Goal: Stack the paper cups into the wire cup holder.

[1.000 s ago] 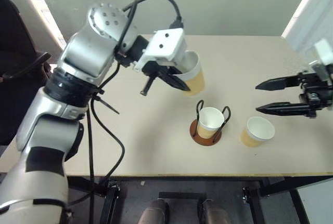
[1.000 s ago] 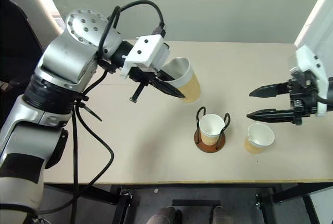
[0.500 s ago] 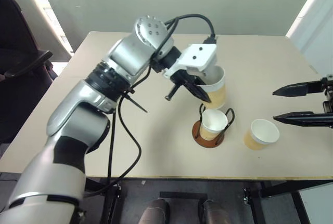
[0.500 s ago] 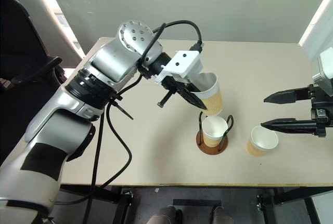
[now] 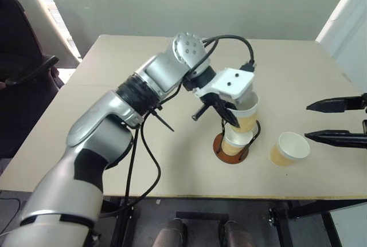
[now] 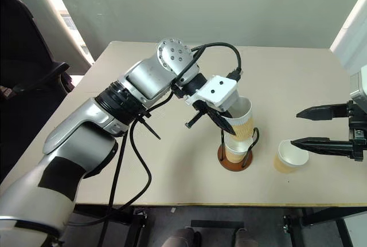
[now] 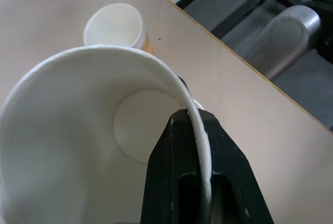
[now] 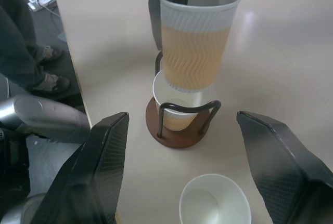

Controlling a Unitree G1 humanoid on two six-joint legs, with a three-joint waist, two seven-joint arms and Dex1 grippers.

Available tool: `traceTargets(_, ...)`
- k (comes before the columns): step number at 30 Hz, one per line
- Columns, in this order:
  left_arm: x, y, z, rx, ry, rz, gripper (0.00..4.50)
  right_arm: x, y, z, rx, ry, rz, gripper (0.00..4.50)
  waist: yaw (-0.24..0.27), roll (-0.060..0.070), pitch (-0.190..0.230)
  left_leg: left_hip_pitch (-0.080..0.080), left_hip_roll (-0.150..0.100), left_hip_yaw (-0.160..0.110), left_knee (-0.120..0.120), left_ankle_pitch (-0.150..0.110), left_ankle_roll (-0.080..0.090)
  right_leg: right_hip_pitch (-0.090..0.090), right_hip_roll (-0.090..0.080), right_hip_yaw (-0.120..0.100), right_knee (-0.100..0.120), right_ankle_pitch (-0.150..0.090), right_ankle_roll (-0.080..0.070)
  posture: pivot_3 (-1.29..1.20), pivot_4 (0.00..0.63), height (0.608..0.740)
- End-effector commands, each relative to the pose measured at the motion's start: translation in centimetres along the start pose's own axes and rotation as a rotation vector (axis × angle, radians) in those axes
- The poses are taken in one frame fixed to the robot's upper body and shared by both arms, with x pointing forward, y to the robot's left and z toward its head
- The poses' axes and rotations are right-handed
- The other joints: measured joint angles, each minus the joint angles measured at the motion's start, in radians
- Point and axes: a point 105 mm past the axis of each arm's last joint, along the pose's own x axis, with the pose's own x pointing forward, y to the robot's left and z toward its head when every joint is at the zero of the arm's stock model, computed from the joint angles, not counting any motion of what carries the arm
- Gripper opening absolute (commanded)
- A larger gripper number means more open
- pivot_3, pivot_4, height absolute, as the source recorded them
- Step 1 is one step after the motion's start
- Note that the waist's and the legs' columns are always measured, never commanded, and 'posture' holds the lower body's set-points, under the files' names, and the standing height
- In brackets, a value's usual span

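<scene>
Three tan, white-rimmed paper cups [image 8: 196, 37]

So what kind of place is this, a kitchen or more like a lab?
More like a lab or office test room, probably. A plain beige table on a black metal frame stands before a bare grey-green wall, with a dark office chair beside it, and no kitchen fittings in view.

table [image 5: 114, 115]: beige, bare | chair [image 5: 23, 75]: black, beside table's left edge
</scene>
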Motion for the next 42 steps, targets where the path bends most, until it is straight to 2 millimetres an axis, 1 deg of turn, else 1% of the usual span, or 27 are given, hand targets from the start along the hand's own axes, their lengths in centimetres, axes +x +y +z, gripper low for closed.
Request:
traceTargets(1,0.6,-0.4,0.2,0.060,0.030,-0.049,0.04,-0.7,0.2,0.8,-0.045,-0.010,-0.027,3.43,0.000,0.000,0.000,0.000,0.000,0.000,0.001,0.000,0.000,0.001,0.000,0.000,0.000,0.000,0.000,0.00,0.150,0.740)
traceTargets(4,1.1,-0.4,-0.4,0.076,0.061,-0.055,0.04,-0.8,0.2,0.7,-0.046,-0.006,-0.031,3.43,0.000,0.000,0.000,0.001,0.000,0.000,0.002,-0.001,0.001,0.002,0.000,0.000,0.000,0.000,0.000,0.00,0.150,0.740)
traceTargets(7,1.6,-0.1,-0.7,0.085,0.075,-0.051,0.65,-0.8,0.1,0.6,-0.052,-0.002,-0.036,3.43,0.000,0.000,0.000,0.002,0.000,0.000,0.002,-0.001,0.001,0.002,0.000,0.000,0.000,0.000,0.000,0.00,0.150,0.740)
traceTargets(12,2.2,0.3,0.3,0.110,0.046,-0.043,2.32,-0.9,0.1,0.6,-0.053,0.002,-0.037,3.43,0.001,0.000,0.000,0.001,0.000,0.000,0.001,-0.001,0.002,0.002,0.000,0.000,0.000,0.000,0.001,0.00,0.150,0.740)
traceTargets(14,2.0,0.4,0.5,0.115,0.040,-0.036,3.03,-0.9,0.1,0.5,-0.055,0.003,-0.039,3.43,0.001,0.000,0.000,0.002,0.000,0.001,0.001,-0.001,0.002,0.002,0.000,0.000,0.000,0.000,0.001,0.00,0.150,0.740)
traceTargets(16,1.7,0.6,0.7,0.122,0.041,-0.019,3.85,-1.0,0.1,0.5,-0.056,0.002,-0.041,3.43,0.001,0.000,0.000,0.002,0.000,0.001,0.001,-0.001,0.002,0.002,0.000,0.000,0.000,0.000,0.001,0.00,0.150,0.740)
traceTargets(17,1.5,0.8,0.7,0.121,0.039,-0.009,4.05,-1.0,0.1,0.5,-0.057,0.002,-0.041,3.43,0.001,0.000,0.000,0.002,0.000,0.001,0.001,-0.001,0.002,0.002,0.000,0.000,0.000,0.000,0.001,0.00,0.150,0.740)
traceTargets(18,1.0,1.1,0.8,0.115,0.041,0.009,4.43,-0.9,0.1,0.5,-0.057,0.001,-0.042,3.43,0.001,0.000,0.000,0.002,0.000,0.001,0.001,-0.001,0.002,0.002,0.000,0.000,0.000,0.000,0.001,0.00,0.150,0.740)
traceTargets(24,-1.6,2.0,1.2,0.080,0.012,0.105,4.47,-0.6,-0.3,0.3,-0.057,-0.003,-0.044,3.43,0.001,0.000,0.000,0.002,0.000,0.001,0.002,-0.001,0.002,0.002,0.000,0.001,0.000,0.000,0.001,0.00,0.150,0.740)
traceTargets(29,-3.5,2.6,1.5,0.011,-0.048,0.194,4.47,0.0,-0.4,-0.1,-0.049,-0.001,-0.028,3.43,0.001,0.000,0.000,0.002,0.000,0.001,0.002,-0.002,0.002,0.002,0.000,0.001,0.000,0.000,0.001,0.00,0.150,0.740)
traceTargets(32,-4.4,2.6,1.4,-0.037,-0.083,0.236,4.47,0.5,-0.3,-0.7,-0.042,0.007,-0.013,3.43,0.000,0.000,0.000,0.002,0.000,0.001,0.002,-0.002,0.002,0.002,0.000,0.001,0.000,-0.001,0.002,0.00,0.150,0.740)
traceTargets(37,-6.9,2.5,0.9,-0.120,-0.155,0.376,4.47,1.3,-0.9,-1.8,-0.059,0.050,-0.034,3.43,0.000,0.000,0.000,0.002,0.000,0.001,0.001,-0.002,0.002,0.002,0.000,0.001,0.000,-0.001,0.002,0.00,0.150,0.740)
traceTargets(42,-9.9,1.1,-0.1,-0.195,-0.210,0.526,4.47,1.9,-1.7,-3.0,-0.067,0.103,-0.095,3.43,-0.001,0.001,0.000,0.003,0.000,0.001,0.002,-0.001,0.002,0.002,0.000,0.001,0.001,-0.001,0.002,0.00,0.150,0.740)
